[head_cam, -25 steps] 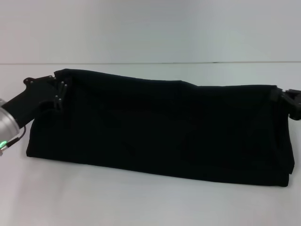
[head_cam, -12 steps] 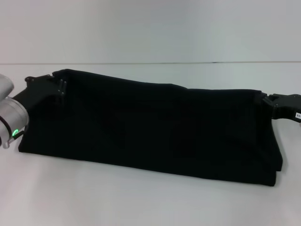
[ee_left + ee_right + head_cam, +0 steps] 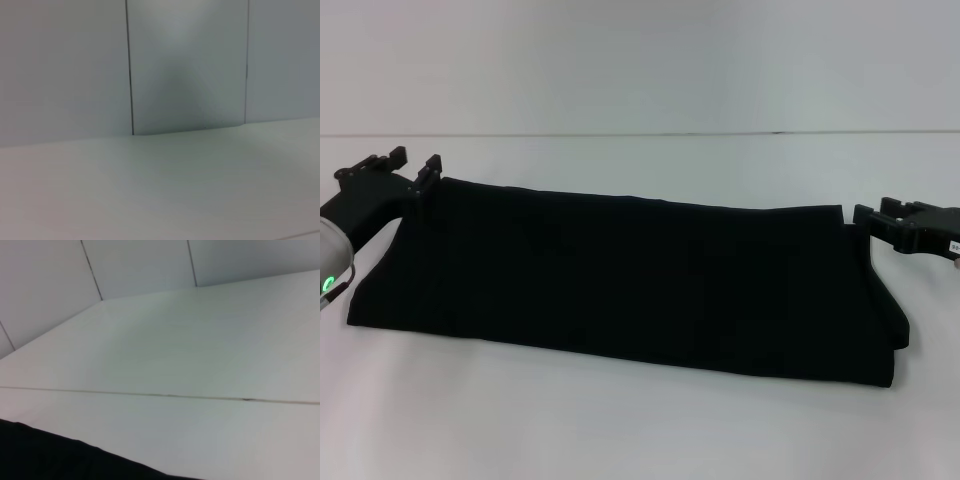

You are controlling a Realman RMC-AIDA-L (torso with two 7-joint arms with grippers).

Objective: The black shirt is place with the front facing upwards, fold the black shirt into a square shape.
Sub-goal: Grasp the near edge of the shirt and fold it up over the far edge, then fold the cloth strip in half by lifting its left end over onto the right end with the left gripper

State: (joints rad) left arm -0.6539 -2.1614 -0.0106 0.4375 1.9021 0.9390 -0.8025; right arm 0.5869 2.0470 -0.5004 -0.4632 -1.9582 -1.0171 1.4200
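The black shirt [image 3: 630,275] lies flat on the white table [image 3: 640,430] as a long folded band running left to right; no lettering shows. My left gripper [image 3: 412,160] is open at the band's far left corner, its two fingertips just off the cloth and holding nothing. My right gripper [image 3: 866,217] is open beside the band's far right corner, with no cloth in it. A strip of the black shirt [image 3: 50,460] also shows in the right wrist view. The left wrist view shows only table and wall.
A white wall [image 3: 640,60] stands behind the table's far edge. Bare table surface lies in front of the shirt and behind it.
Both grippers let go of the far edge of the shirt. The raised cloth dropped and now lies flat. The left gripper drew back to the left.
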